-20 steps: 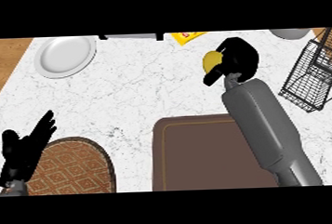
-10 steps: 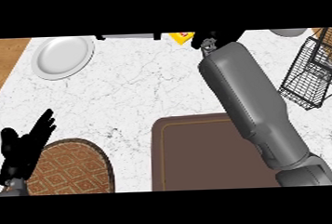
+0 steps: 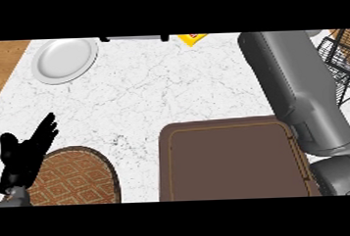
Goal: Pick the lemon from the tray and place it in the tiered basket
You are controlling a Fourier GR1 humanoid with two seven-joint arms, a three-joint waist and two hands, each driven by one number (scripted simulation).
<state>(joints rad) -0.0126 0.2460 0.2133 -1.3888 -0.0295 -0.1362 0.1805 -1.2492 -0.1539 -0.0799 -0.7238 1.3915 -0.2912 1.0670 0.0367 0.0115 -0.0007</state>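
The brown tray [image 3: 230, 167] lies at the lower centre with nothing on it. No lemon shows anywhere in the head view. My right forearm [image 3: 292, 81] rises from the lower right, past the tray's right edge, to the top of the view, and its hand is beyond that edge. The black wire tiered basket [image 3: 342, 60] stands at the right edge, partly hidden behind this forearm. My left hand [image 3: 23, 154] rests open at the lower left, fingers up.
A white plate [image 3: 65, 60] sits at the back left. A yellow item [image 3: 192, 37] peeks in at the top centre. A round woven mat [image 3: 71, 177] lies beside my left hand. Wood [image 3: 2, 62] borders the marble counter at the left.
My right arm has swung upward and to the right, carrying the hand and the lemon out past the top edge. The left hand has stayed still.
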